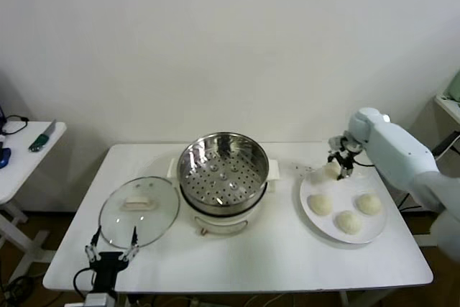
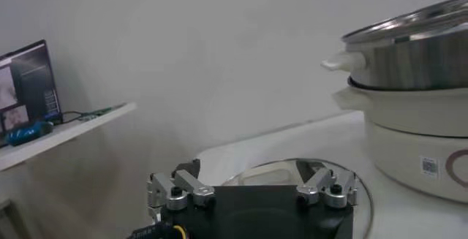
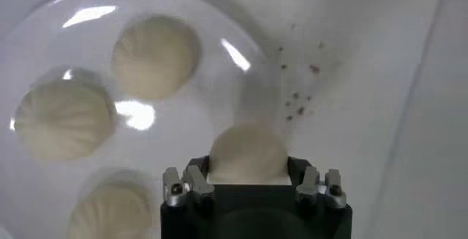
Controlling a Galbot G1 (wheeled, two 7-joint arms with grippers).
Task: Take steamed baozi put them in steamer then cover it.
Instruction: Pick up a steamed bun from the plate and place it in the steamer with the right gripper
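Early stage. Steamer (image 1: 223, 170) is empty, three baozi sit on the plate (image 1: 374, 231) at table right, the fourth is held just above it. Lid (image 1: 139, 210) lies flat on the table, left of the steamer, so covering is not done either. Left to do: move four buns, then put the lid on.

Right gripper (image 1: 341, 166) is rising above the plate's far edge, jaws pinching the far bun (image 3: 246, 154). In the right wrist view the bun sits between the fingers (image 3: 183, 187), one pressed against each side. It is being lifted, not resting on the plate. The other three buns (image 1: 348, 221) lie loose on the nearer part of the plate, apart from the gripper.

Left gripper (image 1: 111, 251) is spread wide and idle at the table's near edge, just beside the lid's rim.
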